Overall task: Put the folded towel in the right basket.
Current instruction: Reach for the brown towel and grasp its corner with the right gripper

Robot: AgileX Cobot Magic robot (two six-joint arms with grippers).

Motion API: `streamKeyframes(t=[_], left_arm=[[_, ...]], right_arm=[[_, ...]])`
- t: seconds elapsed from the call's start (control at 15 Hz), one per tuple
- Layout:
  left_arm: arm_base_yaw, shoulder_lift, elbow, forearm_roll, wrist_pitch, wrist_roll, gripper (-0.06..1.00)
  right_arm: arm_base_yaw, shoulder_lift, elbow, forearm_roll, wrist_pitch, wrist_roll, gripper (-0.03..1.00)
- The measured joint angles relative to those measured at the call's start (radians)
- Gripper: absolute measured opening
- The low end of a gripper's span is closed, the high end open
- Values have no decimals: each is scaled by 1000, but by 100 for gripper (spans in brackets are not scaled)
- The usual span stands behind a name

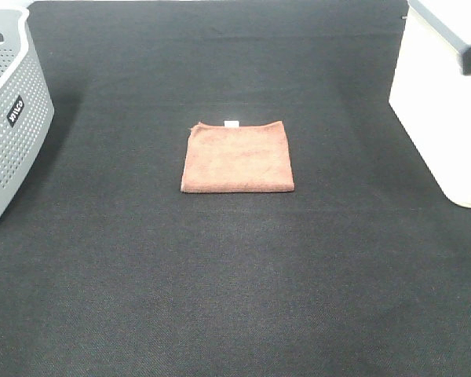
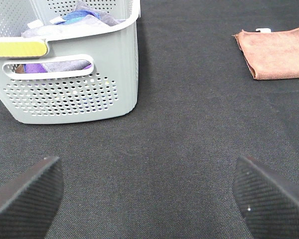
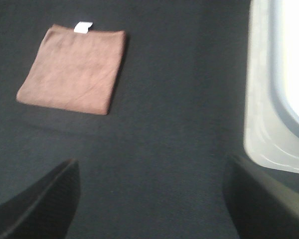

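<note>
R gripper (image 3: 149, 199) has its fingers spread wide w/ nothing between them, only bare black mat (image 3: 164, 149) below; L gripper (image 2: 147, 199) is likewise splayed and empty. The folded brown towel (image 1: 237, 157) lies flat mid-mat, white tag (image 1: 231, 124) on its far edge, well apart from the white right basket (image 1: 443, 118) and the grey perforated left basket (image 1: 8, 118), which holds cloths (image 2: 74, 20). Step in hand looks like the approach, no grasp yet; next move prob. needs the R arm to come down on the towel's right edge, pinch all layers so the fold holds, then lift over the basket rim.
</note>
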Motion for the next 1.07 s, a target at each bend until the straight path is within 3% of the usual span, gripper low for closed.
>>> streamKeyframes(t=[0.13, 0.47, 0.73, 1.07], left_arm=[[0, 0, 0, 0, 0, 0, 87], [0, 0, 0, 0, 0, 0, 87], [0, 0, 0, 0, 0, 0, 87], [0, 0, 0, 0, 0, 0, 87]], right_arm=[[22, 129, -112, 20, 59, -23, 74], [203, 398, -304, 23, 74, 5, 74], [219, 557, -417, 50, 78, 52, 74], [219, 865, -654, 143, 200, 95, 74]])
